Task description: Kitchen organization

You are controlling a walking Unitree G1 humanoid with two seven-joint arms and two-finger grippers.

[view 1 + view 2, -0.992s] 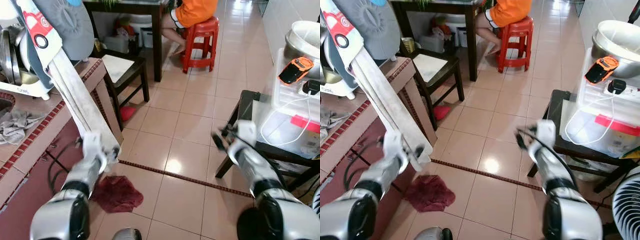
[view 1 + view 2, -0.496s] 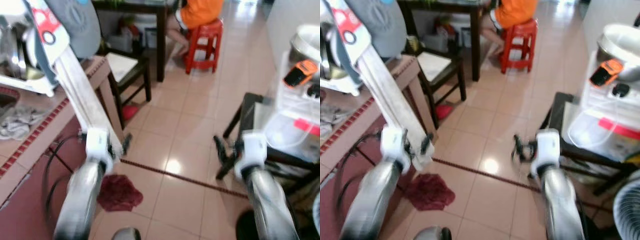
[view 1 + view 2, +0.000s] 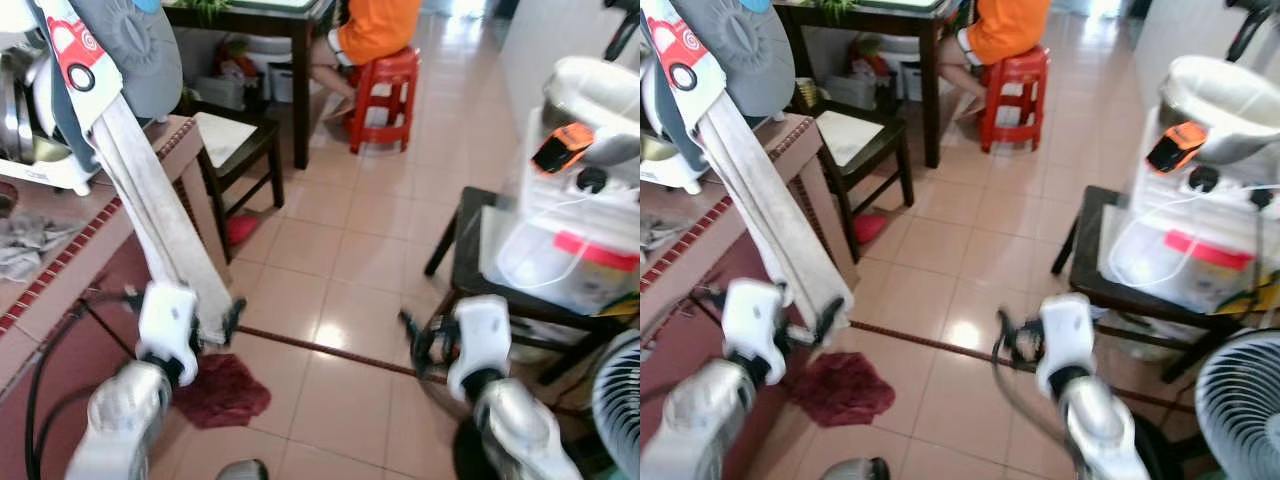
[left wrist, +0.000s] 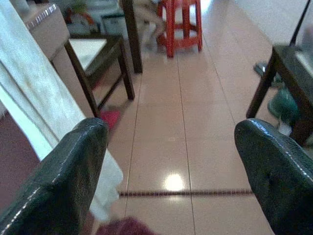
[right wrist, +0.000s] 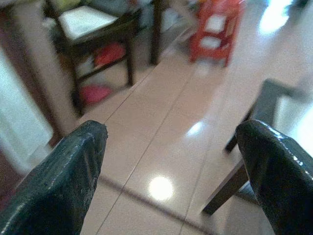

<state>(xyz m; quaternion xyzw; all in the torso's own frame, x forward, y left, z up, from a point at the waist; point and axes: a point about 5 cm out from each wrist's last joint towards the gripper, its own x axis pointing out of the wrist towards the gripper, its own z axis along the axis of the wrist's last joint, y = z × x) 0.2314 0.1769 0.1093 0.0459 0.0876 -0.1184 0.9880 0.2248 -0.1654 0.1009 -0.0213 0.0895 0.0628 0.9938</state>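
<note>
I see both arms raised over a tiled kitchen floor (image 3: 340,270). My left gripper (image 4: 171,181) hangs with its fingers spread wide and nothing between them, just beside the lower end of a long white towel (image 3: 165,215) that hangs down from the counter (image 3: 60,260) on the robot's left. My right gripper (image 5: 171,176) is likewise wide open and empty, above bare tiles near a dark low table (image 3: 480,270). That table carries a clear plastic container (image 3: 560,250) with a white cable, an orange-and-black device (image 3: 557,148) and a metal bowl (image 3: 590,85) stacked on top. A dark red rag (image 3: 222,388) lies on the floor at the foot of the counter. A dish rack (image 3: 30,120) stands on the counter. Farther off, a person in an orange top (image 3: 375,25) sits on a red plastic stool (image 3: 380,95) beside a dark dining table (image 3: 255,20), with a dark wooden chair (image 3: 235,145) nearby. A white fan (image 3: 1240,410) stands on the robot's right.
</note>
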